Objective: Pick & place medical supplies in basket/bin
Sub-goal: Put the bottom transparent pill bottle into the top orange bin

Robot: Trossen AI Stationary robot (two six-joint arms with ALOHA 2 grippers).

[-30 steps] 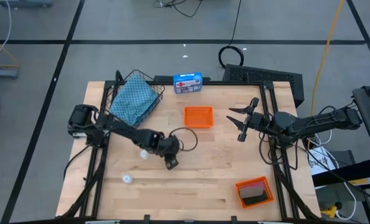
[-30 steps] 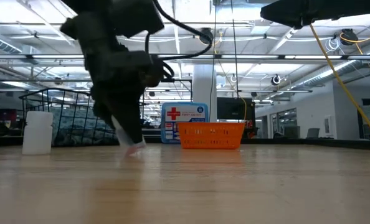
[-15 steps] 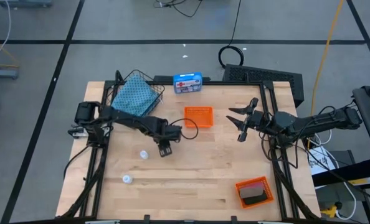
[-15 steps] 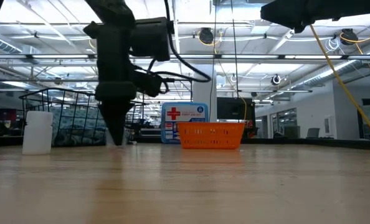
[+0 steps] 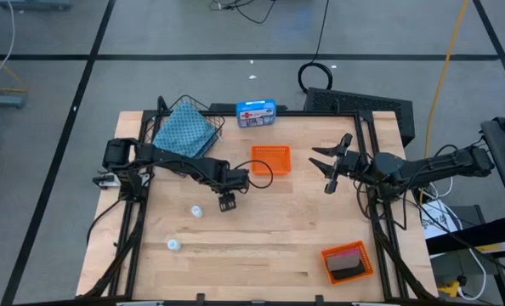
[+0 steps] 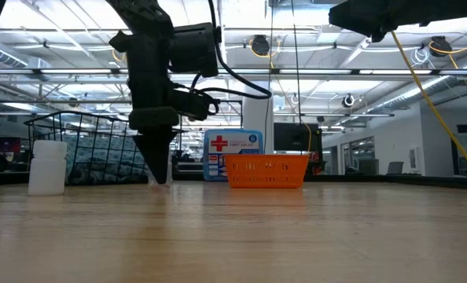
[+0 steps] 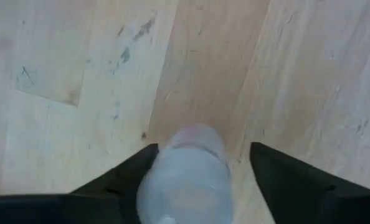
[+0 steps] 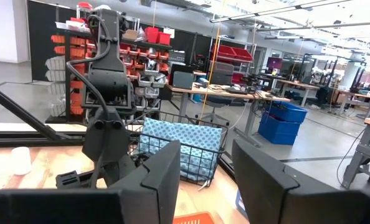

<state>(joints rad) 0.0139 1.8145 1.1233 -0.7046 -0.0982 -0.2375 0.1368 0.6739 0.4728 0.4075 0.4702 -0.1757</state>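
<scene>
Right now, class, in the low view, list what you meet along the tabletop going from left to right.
White vial → wire-mesh basket → left gripper → blue box → orange tray.

The folded teal cloth (image 5: pixel 183 136) has a pattern of small dots and lies in the dark wire-mesh basket (image 5: pixel 211 111). The small round plastic vials (image 5: pixel 197 211) are white. The wooden desk (image 5: pixel 278 246) is pale.
</scene>
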